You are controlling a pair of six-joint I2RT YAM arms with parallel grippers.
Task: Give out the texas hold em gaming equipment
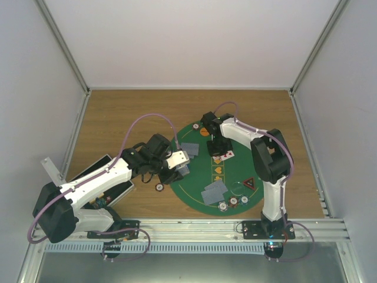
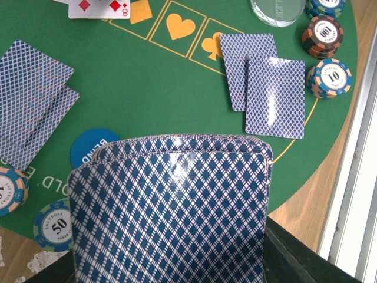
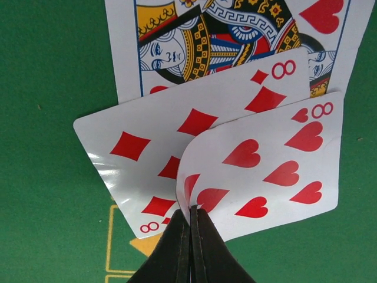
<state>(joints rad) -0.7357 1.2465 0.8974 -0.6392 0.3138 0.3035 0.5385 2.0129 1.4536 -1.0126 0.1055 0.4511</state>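
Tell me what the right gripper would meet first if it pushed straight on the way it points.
The right gripper, jaws pinched on the eight of hearts, points at the eight of diamonds lying beneath; probably that card first, then the green mat. Depth is hard to judge.

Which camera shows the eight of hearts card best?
The right wrist view: the eight of hearts looks big, pinched by the right gripper. The top view shows the face-up cards as a tiny patch; the left wrist view catches only their edge.
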